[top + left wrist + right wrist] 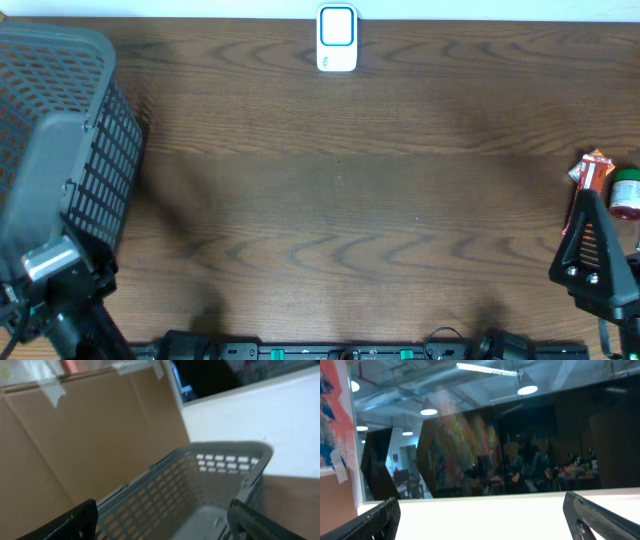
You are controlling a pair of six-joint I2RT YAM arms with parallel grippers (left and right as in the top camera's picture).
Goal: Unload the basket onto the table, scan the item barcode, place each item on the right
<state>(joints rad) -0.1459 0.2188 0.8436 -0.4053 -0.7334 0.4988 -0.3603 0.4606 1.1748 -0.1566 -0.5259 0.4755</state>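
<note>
A white and blue barcode scanner (337,38) stands at the far edge of the table, in the middle. At the right edge lie an orange packet (592,170) and a green-capped red container with a white label (627,193); which one is the item I cannot tell. My right gripper (482,522) is open and empty, its black body (590,250) just in front of the packet, tip towards it. My left gripper (160,527) is open and empty at the near end of a grey basket (220,460), with the left arm (60,295) at the bottom left corner.
The grey mesh basket (55,130) fills the table's left side. Brown cardboard (90,435) stands behind it in the left wrist view. The right wrist view looks level across a white surface (480,510) towards dark windows. A black rail (350,350) runs along the front edge.
</note>
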